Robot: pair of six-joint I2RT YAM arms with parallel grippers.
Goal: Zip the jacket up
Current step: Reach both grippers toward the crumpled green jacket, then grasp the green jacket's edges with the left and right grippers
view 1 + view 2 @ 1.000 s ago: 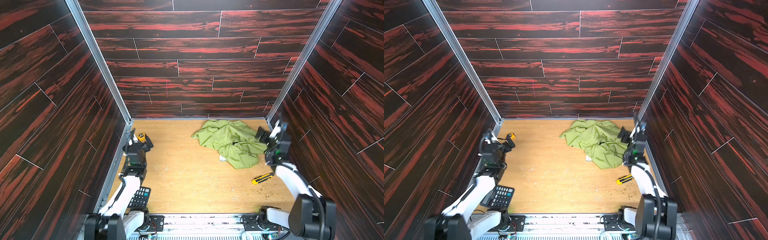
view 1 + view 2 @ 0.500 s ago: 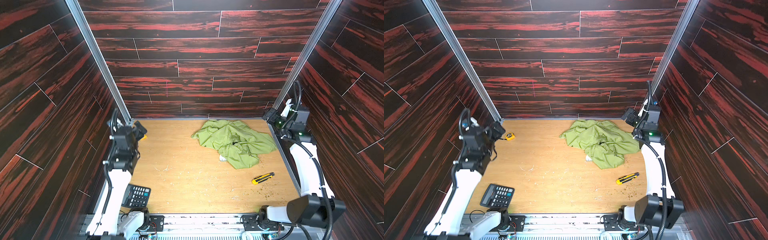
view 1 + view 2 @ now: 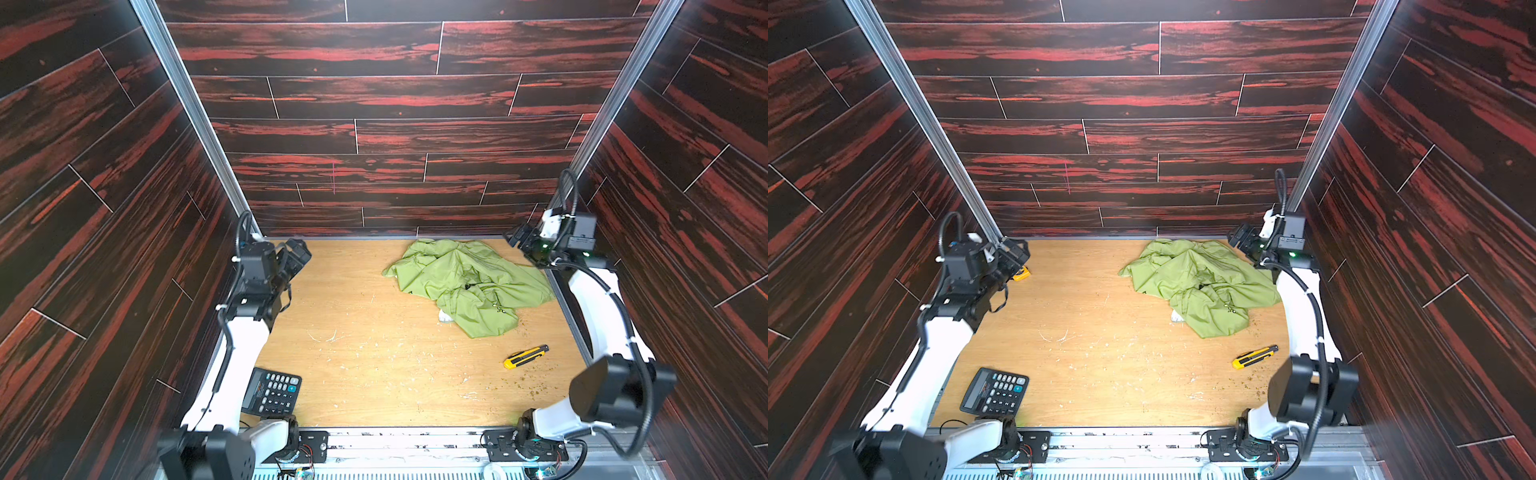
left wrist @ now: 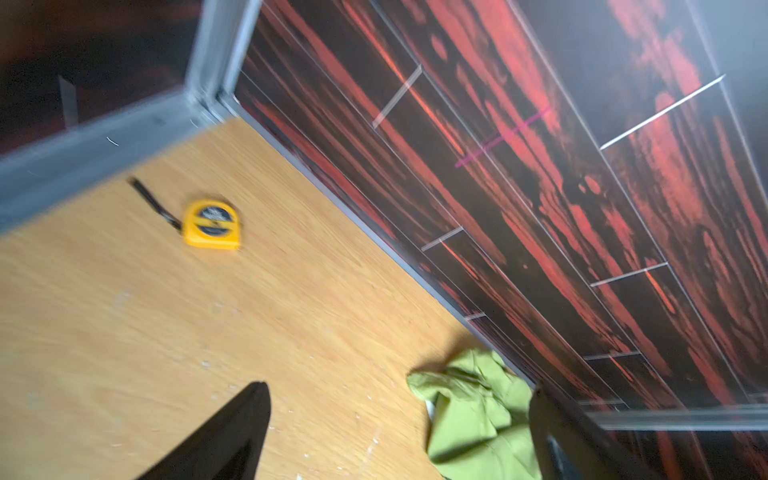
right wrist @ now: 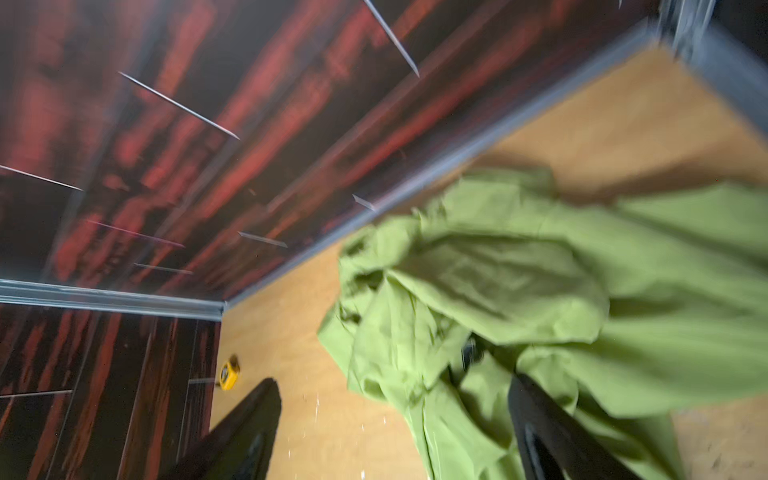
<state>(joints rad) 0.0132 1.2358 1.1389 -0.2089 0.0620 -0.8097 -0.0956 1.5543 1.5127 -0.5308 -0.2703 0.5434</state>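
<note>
The jacket [image 3: 465,282] [image 3: 1200,282] is a crumpled lime-green heap at the back right of the wooden table, and its zipper line cannot be made out. My right gripper [image 3: 519,239] [image 3: 1239,237] hangs open above the heap's far right edge, near the back corner. In the right wrist view the jacket [image 5: 540,291] fills the space under the right gripper [image 5: 392,380], with nothing between its fingers. My left gripper [image 3: 297,251] [image 3: 1013,251] is open at the back left, well away from the cloth. The left wrist view shows only a corner of the jacket [image 4: 478,411] beyond the left gripper [image 4: 399,386].
A black calculator [image 3: 272,392] [image 3: 994,392] lies front left beside the left arm. A yellow utility knife [image 3: 525,356] [image 3: 1254,356] lies front right of the jacket. A yellow tape measure [image 3: 1021,273] [image 4: 212,224] sits in the back left corner. Dark wood-pattern walls close in three sides.
Both arms were already raised and have risen a little more and carried their grippers up and toward the back wall. The jacket and the other objects have not moved.
</note>
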